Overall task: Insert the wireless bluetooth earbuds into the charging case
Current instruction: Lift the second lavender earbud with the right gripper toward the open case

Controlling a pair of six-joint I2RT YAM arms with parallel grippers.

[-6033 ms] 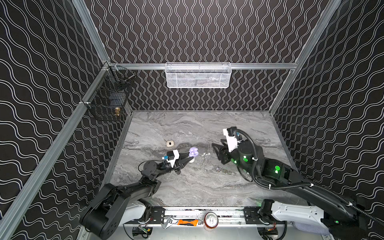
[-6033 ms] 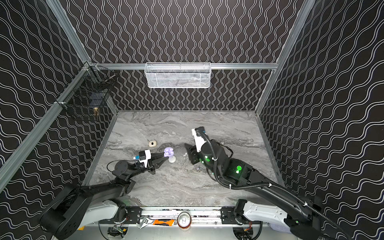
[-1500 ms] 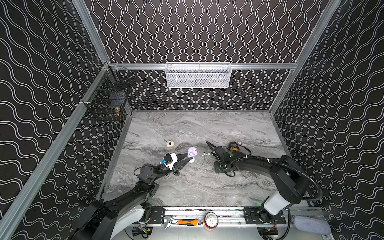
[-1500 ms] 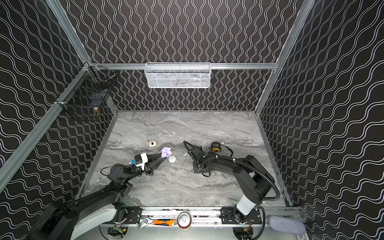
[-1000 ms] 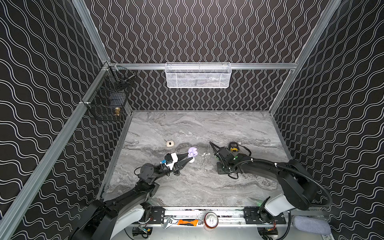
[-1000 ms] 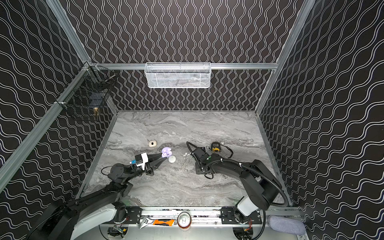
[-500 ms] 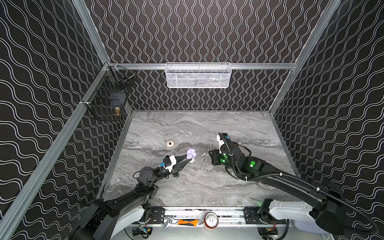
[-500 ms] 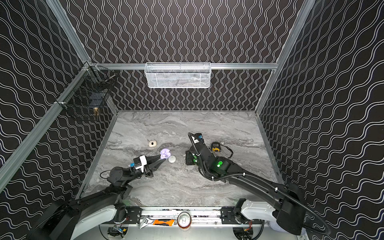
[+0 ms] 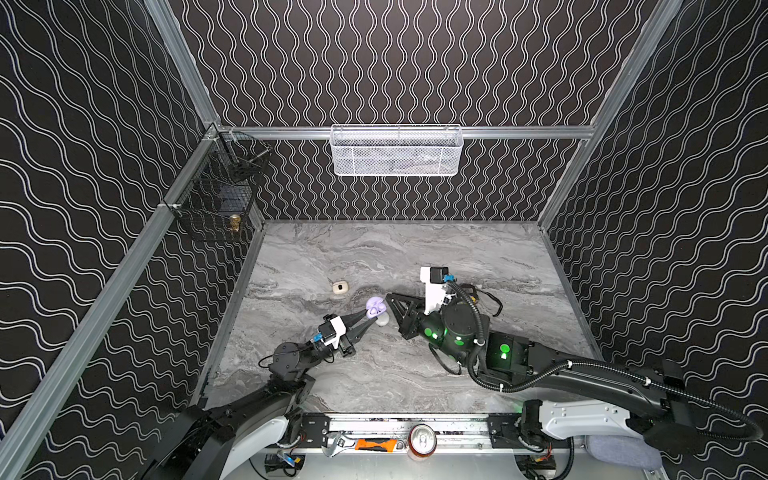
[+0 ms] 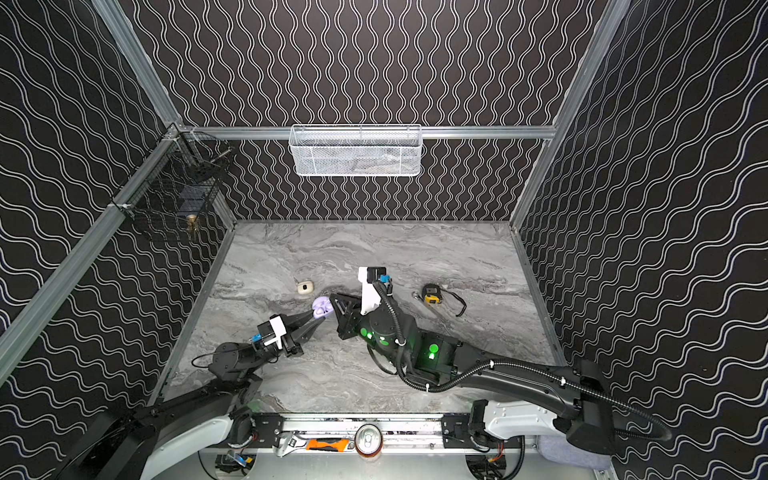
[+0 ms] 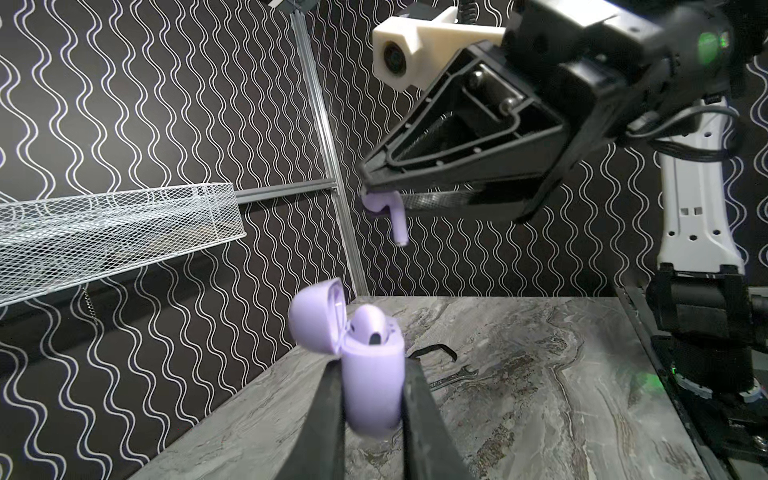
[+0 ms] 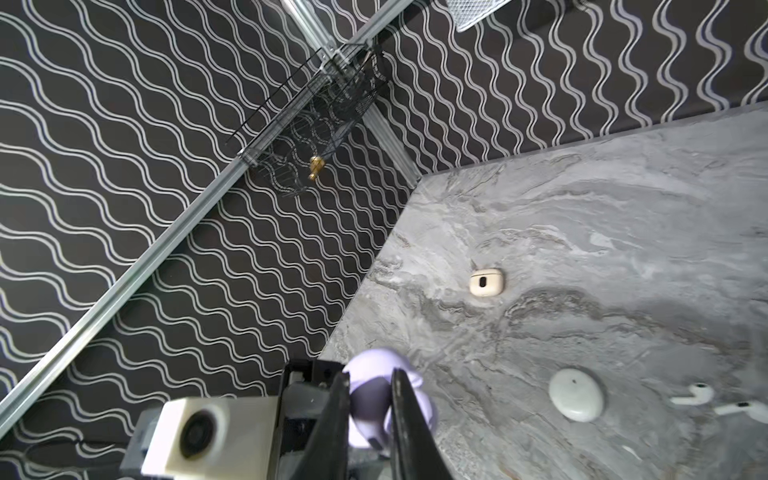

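Fingers of the left end effector are clamped on the sides of a lilac case, holding it upright above the desk. Its lid is swung open, and a seated earbud of the same colour pokes out of the body. In both top views this case sits just left of centre frame, at the tip of the left arm.

The right end effector is closed on a lilac earbud, pinching its rounded head so that the stem hangs down. That earbud is higher than the open case and does not touch it. In a top view the right end effector reaches to just beside the case, at its upper right.

On the desk, a white case shows just below the lilac one in a top view. A beige case rests apart, toward the upper left of them. The right wrist view shows two white earbuds lying close beside the white case. A tape measure lies right of centre in a top view, beyond the right arm.
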